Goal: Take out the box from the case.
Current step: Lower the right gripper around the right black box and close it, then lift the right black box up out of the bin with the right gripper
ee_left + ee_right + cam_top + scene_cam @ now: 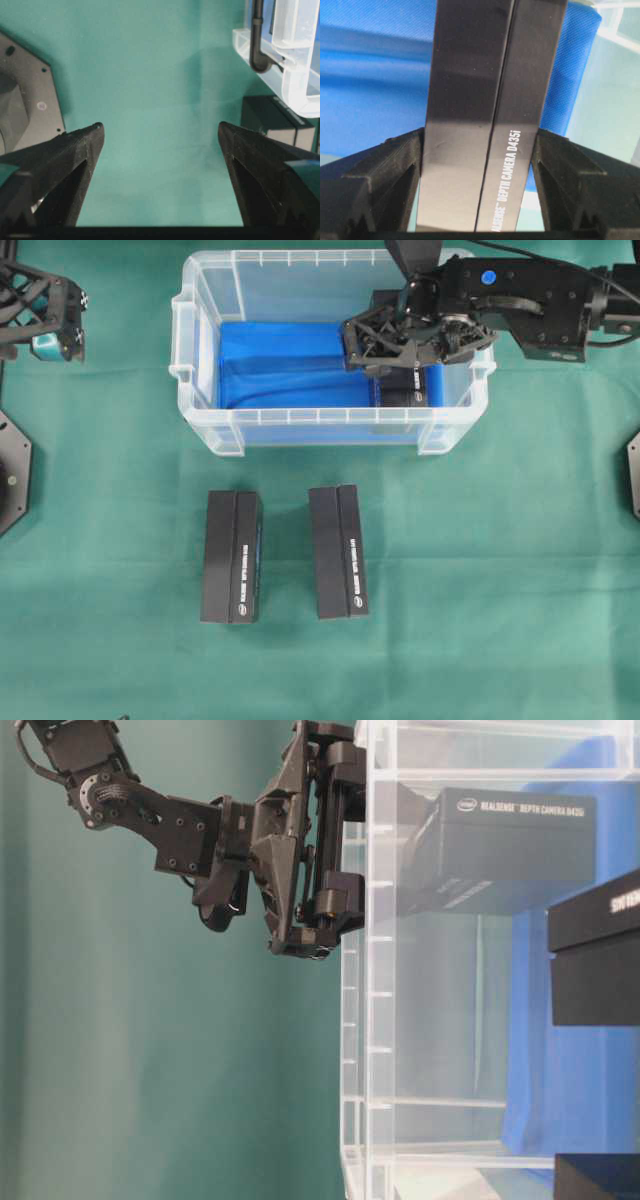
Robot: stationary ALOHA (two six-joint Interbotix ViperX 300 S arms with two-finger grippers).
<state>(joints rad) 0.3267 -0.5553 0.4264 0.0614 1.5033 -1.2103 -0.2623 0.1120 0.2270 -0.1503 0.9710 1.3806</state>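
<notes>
Even, bright light, soft shadows; wrist views blur up close

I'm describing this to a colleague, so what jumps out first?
The right gripper reaches into the clear case at the top, clamped on a black box above the blue cloth. Two more black boxes lie side by side on the green table below.

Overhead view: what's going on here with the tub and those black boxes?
The right gripper has reached into the clear plastic case and closed on a black depth camera box lying over the blue cloth; the box is still inside. Two matching boxes already sit on the green table cloth in front of the case. The left gripper hangs open and empty, off to the left.
</notes>
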